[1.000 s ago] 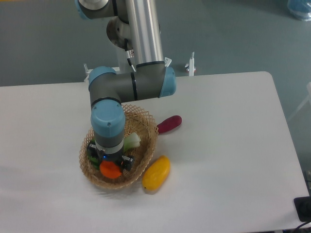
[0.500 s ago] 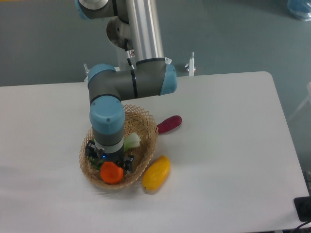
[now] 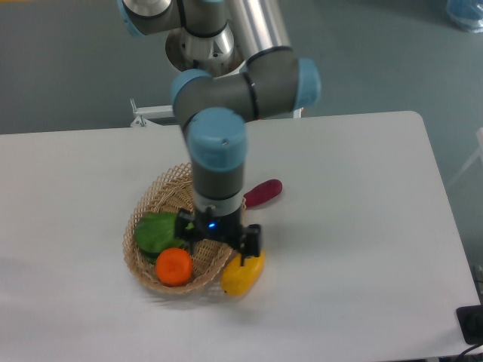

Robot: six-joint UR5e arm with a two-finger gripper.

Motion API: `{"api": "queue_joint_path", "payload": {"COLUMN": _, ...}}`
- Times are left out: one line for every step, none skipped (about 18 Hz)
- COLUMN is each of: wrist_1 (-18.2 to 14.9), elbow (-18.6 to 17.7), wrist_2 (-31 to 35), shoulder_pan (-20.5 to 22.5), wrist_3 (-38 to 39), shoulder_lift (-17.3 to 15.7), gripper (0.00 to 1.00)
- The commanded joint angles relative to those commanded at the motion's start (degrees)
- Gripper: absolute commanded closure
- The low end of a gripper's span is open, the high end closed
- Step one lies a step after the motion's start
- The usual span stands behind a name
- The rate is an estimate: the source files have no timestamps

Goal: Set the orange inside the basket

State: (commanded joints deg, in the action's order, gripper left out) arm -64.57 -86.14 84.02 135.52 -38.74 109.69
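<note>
The orange (image 3: 175, 266) lies inside the basket (image 3: 153, 197), near its front rim, beside a green vegetable (image 3: 155, 231). My gripper (image 3: 219, 241) hangs over the basket's right edge, to the right of the orange and apart from it. Its fingers stand open with nothing between them. The arm hides the right part of the basket.
A yellow mango-like fruit (image 3: 241, 278) lies on the table just outside the basket's right front rim, partly under the gripper. A purple oblong vegetable (image 3: 265, 191) lies behind it to the right. The white table (image 3: 362, 226) stretches to the right.
The gripper has let go of the orange, which stays in the basket. The arm has swung to the right, uncovering the green vegetable.
</note>
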Motion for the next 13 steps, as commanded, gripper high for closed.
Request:
{"api": "queue_joint_path", "payload": {"wrist_1": -2.2, "elbow": 0.88, "wrist_2": 0.18, "shoulder_pan": 1.05, "wrist_3": -2.29, "shoulder_lift": -0.18, "gripper": 0.0}}
{"api": "queue_joint_path", "payload": {"wrist_1": -3.88, "elbow": 1.5, "wrist_2": 0.26, "shoulder_pan": 2.37, "wrist_3": -4.4, "shoulder_lift": -0.61, "gripper": 0.0}}
{"api": "queue_joint_path", "payload": {"wrist_1": -4.94, "elbow": 1.85, "wrist_2": 0.27, "shoulder_pan": 4.47, "wrist_3": -8.25, "shoulder_lift": -1.14, "gripper": 0.0}}
{"api": "queue_joint_path", "payload": {"wrist_1": -5.12, "elbow": 1.77, "wrist_2": 0.27, "shoulder_pan": 6.32, "wrist_3": -12.72, "shoulder_lift": -1.75, "gripper": 0.0}}
{"api": "queue_joint_path", "payload": {"wrist_1": -5.38, "elbow": 1.33, "wrist_2": 0.27, "shoulder_pan": 8.86, "wrist_3": -18.34, "shoulder_lift": -2.72, "gripper": 0.0}}
{"api": "queue_joint_path", "payload": {"wrist_1": -5.39, "elbow": 1.24, "wrist_2": 0.27, "shoulder_pan": 9.84, "wrist_3": -20.65, "shoulder_lift": -2.81, "gripper": 0.0}}
{"api": "queue_joint_path", "payload": {"wrist_1": -5.39, "elbow": 1.33, "wrist_2": 0.35, "shoulder_pan": 10.55, "wrist_3": -22.24, "shoulder_lift": -2.81, "gripper": 0.0}}
{"api": "queue_joint_path", "payload": {"wrist_1": -5.3, "elbow": 1.76, "wrist_2": 0.35, "shoulder_pan": 10.99, "wrist_3": -23.13, "shoulder_lift": -2.55, "gripper": 0.0}}
{"api": "queue_joint_path", "payload": {"wrist_1": -4.95, "elbow": 2.38, "wrist_2": 0.35, "shoulder_pan": 11.34, "wrist_3": -24.18, "shoulder_lift": -2.03, "gripper": 0.0}}
{"api": "queue_joint_path", "payload": {"wrist_1": -5.12, "elbow": 2.82, "wrist_2": 0.44, "shoulder_pan": 11.52, "wrist_3": -24.72, "shoulder_lift": -1.94, "gripper": 0.0}}
{"api": "queue_joint_path", "payload": {"wrist_1": -5.21, "elbow": 2.82, "wrist_2": 0.35, "shoulder_pan": 11.78, "wrist_3": -24.81, "shoulder_lift": -2.02, "gripper": 0.0}}
{"api": "queue_joint_path", "payload": {"wrist_1": -5.12, "elbow": 2.56, "wrist_2": 0.35, "shoulder_pan": 11.96, "wrist_3": -24.81, "shoulder_lift": -2.11, "gripper": 0.0}}
{"api": "queue_joint_path", "payload": {"wrist_1": -4.95, "elbow": 2.56, "wrist_2": 0.44, "shoulder_pan": 12.05, "wrist_3": -24.81, "shoulder_lift": -2.02, "gripper": 0.0}}
